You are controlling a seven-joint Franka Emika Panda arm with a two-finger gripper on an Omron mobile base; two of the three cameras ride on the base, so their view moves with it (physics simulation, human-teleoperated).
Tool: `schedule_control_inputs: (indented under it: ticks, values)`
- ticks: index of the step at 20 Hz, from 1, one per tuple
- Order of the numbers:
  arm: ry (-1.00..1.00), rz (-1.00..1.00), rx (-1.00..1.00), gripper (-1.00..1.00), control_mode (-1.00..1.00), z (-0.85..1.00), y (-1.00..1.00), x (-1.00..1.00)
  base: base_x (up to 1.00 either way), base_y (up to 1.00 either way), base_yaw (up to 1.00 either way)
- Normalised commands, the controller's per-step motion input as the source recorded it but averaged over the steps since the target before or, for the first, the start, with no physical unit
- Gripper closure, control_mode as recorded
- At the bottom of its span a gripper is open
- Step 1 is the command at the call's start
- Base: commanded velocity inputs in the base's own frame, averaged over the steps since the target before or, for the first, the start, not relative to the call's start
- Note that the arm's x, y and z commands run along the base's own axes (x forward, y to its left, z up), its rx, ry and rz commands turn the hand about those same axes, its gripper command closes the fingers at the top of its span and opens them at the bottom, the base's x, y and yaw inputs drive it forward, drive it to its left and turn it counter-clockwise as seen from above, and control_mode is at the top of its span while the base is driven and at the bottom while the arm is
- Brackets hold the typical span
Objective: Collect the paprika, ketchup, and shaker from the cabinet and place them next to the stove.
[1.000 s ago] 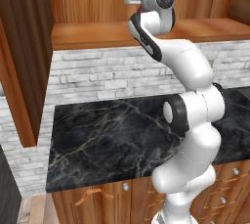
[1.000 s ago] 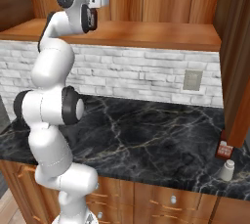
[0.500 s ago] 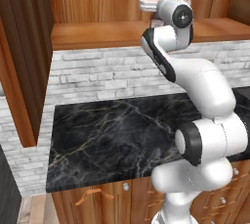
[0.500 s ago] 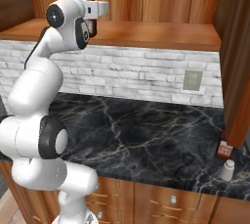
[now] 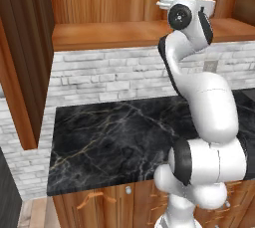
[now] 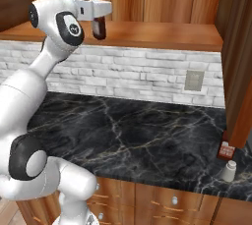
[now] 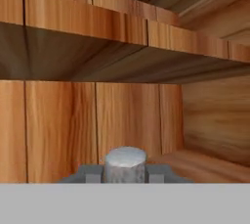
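Note:
My gripper (image 6: 99,21) is shut on the ketchup (image 6: 99,28), a slim dark brown bottle that hangs below the hand in front of the cabinet (image 6: 162,33) shelf board. In the hand view its grey cap (image 7: 126,163) sits between my fingertips, with the cabinet's (image 7: 127,120) wooden back panels and an upper shelf behind it. On the left base view the hand (image 5: 172,4) is up at the shelf (image 5: 109,34). At the counter's right end stand the reddish paprika (image 6: 225,149) and the small pale shaker (image 6: 229,170). The stove is out of view.
A black marble counter (image 6: 133,135) runs under a white brick backsplash with a wall outlet (image 6: 194,80). A tall wooden panel (image 6: 238,62) closes the right side, and an open cabinet door (image 5: 22,62) hangs at the left. Drawers with handles (image 5: 94,199) sit below the counter.
The arm has swung to the right and the hand has moved right along the shelf front with the bottle still in it. The counter and the cabinet have not shifted.

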Motion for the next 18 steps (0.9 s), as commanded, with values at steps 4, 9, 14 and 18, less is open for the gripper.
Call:
schedule_control_inputs:
  ticks: [4, 9, 14, 18]
  values:
    - [-0.1, -0.34, 0.0, 1.0, -1.0, -0.37, -0.49, -0.82, 0.0, 0.0, 0.0]
    - [-0.07, -0.29, 0.03, 1.0, -1.0, -0.39, -0.65, -0.91, 0.0, 0.0, 0.0]
    - [0.0, -0.32, 0.06, 1.0, -1.0, -0.32, -0.81, -0.67, 0.0, 0.0, 0.0]
    - [0.01, -0.26, 0.02, 1.0, -1.0, -0.48, -0.74, -0.3, 0.0, 0.0, 0.0]
